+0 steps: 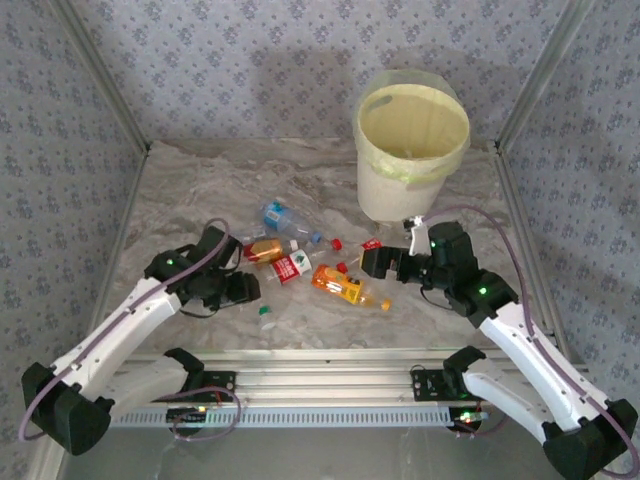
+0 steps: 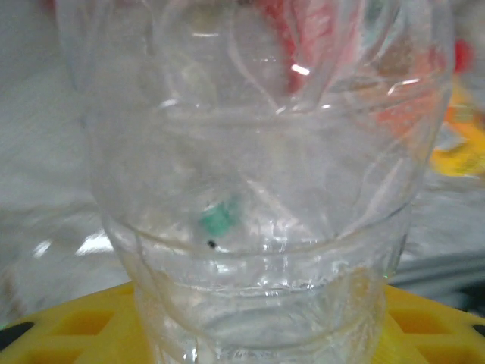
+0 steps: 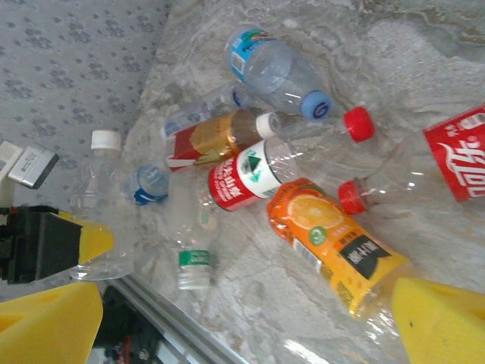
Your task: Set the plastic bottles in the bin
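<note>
Plastic bottles (image 3: 250, 178) lie scattered across the middle of the tabletop (image 1: 470, 310), with the bin (image 1: 400, 195) standing right of centre behind them. The left jaws are clamped on a clear bottle (image 2: 258, 227) with a white cap at the heap's left edge. The right jaws gape wide and empty, between the heap and the bin.

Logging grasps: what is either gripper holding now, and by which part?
Left gripper seems clamped on the white-capped clear bottle, at its lower body; right gripper is open, empty.
</note>
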You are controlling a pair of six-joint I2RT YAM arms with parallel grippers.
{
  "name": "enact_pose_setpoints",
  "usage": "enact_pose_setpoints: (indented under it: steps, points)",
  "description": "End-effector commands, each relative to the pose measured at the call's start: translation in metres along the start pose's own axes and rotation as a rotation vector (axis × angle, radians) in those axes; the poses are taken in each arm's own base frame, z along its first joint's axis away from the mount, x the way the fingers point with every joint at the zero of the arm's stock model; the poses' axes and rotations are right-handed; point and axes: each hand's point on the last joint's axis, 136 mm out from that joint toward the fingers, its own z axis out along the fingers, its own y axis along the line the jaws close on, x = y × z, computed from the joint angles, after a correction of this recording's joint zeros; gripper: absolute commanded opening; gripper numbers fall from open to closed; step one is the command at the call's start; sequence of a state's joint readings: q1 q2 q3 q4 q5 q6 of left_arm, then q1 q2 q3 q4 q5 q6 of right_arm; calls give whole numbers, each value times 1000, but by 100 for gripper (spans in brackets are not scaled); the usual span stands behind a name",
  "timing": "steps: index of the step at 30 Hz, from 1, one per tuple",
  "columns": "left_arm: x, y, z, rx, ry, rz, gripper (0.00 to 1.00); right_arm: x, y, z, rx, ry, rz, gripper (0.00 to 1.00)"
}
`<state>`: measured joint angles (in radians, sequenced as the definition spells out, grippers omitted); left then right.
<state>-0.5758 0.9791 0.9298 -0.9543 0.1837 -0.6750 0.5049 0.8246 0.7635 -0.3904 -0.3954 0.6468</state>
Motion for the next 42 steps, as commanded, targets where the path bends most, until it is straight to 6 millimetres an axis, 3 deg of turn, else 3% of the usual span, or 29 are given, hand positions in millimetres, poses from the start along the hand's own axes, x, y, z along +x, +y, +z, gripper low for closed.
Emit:
enact_pose_setpoints:
  steps: [1, 9, 17, 22, 34, 42]
  points:
    - [-21, -65, -29, 301, -98, 217, 53, -19, 37, -4, -149, -32, 43, 100]
    - [-25, -134, -49, 634, -133, 404, 56, -39, 77, 5, -319, -33, 64, 98]
    - [-10, -171, -49, 772, -78, 540, 52, -39, 118, 15, -432, 25, -3, 98]
    - [-5, -182, -44, 793, -46, 569, 52, -34, 133, 18, -459, 49, -37, 97]
    - [-4, -197, -51, 836, -56, 600, 52, -26, 130, 36, -426, 71, -31, 90]
    - [-3, -196, -48, 823, -49, 608, 54, -28, 136, 36, -444, 75, -29, 72]
